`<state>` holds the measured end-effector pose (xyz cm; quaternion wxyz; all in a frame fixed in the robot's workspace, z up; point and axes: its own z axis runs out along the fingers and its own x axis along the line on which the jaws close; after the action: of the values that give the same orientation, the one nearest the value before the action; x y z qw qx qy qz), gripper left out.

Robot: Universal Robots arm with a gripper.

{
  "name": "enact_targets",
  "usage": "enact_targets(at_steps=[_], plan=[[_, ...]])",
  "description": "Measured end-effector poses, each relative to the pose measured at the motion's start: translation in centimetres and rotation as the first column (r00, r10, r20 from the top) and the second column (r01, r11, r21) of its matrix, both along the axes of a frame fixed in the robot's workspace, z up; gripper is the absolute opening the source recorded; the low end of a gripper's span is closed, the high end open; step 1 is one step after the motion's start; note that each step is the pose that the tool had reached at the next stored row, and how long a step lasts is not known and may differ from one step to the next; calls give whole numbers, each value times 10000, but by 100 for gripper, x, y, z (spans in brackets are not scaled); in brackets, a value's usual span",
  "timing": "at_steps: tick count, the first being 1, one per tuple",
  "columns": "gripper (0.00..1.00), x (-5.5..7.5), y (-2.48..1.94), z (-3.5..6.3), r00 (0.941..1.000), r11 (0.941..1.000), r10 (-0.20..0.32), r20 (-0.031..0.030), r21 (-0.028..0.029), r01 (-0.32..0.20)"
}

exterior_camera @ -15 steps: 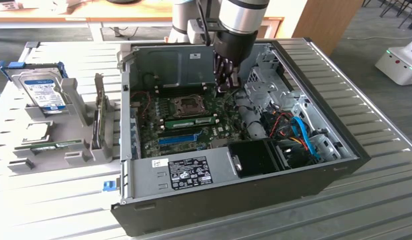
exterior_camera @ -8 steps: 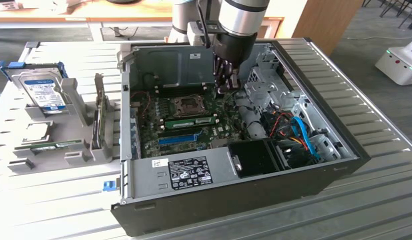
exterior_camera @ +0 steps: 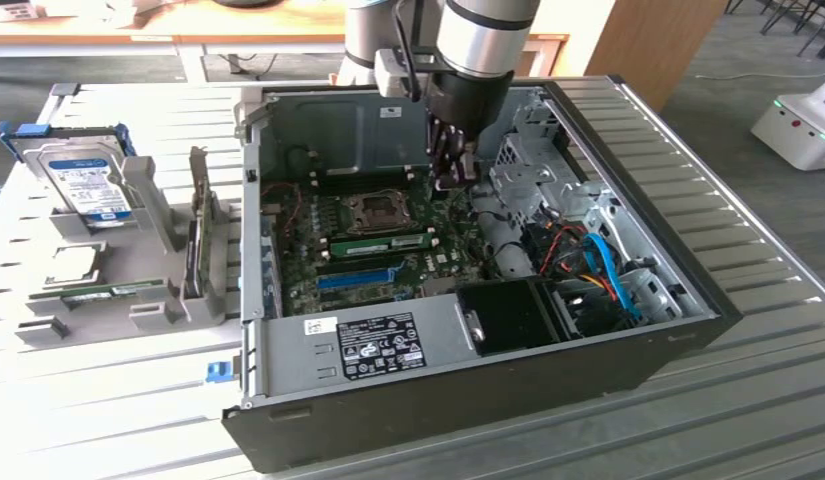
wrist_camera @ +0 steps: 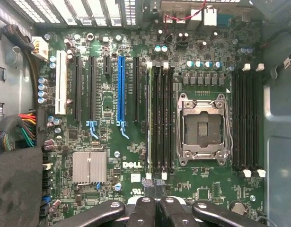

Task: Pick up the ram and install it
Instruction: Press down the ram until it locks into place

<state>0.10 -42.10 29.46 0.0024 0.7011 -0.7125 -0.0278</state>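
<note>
The ram (exterior_camera: pixel 385 243) stands on edge in a memory slot on the motherboard (exterior_camera: pixel 446 262), just beside the CPU socket (exterior_camera: pixel 379 210) and between it and the long blue slot (exterior_camera: pixel 359 277). In the wrist view the ram (wrist_camera: pixel 148 118) fills the slot of its bank that lies farthest from the CPU socket (wrist_camera: pixel 202 127), with the blue slot (wrist_camera: pixel 120 90) a little further off. The jaws hang above the board near the ram, closed together with nothing held between them, and do not touch it. The arm (exterior_camera: pixel 482 40) comes down into the open computer case (exterior_camera: pixel 519 390).

The case lies on its side on a pale, ribbed metal surface (exterior_camera: pixel 119 410). At the exterior view's left a grey holder (exterior_camera: pixel 152 250) on the same surface carries a hard drive (exterior_camera: pixel 92 185) with a blue label and a second green stick (exterior_camera: pixel 112 292) standing on edge.

Behind stand wooden furniture (exterior_camera: pixel 185 25) and a wooden panel (exterior_camera: pixel 652 40). A grey floor (exterior_camera: pixel 732 70) and a white machine (exterior_camera: pixel 799 125) show at the exterior view's right.
</note>
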Motion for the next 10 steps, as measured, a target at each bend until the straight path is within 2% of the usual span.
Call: enact_targets(at_steps=[10], plan=[[11,0,0,-64,10000,10000,0,0,1,0]])
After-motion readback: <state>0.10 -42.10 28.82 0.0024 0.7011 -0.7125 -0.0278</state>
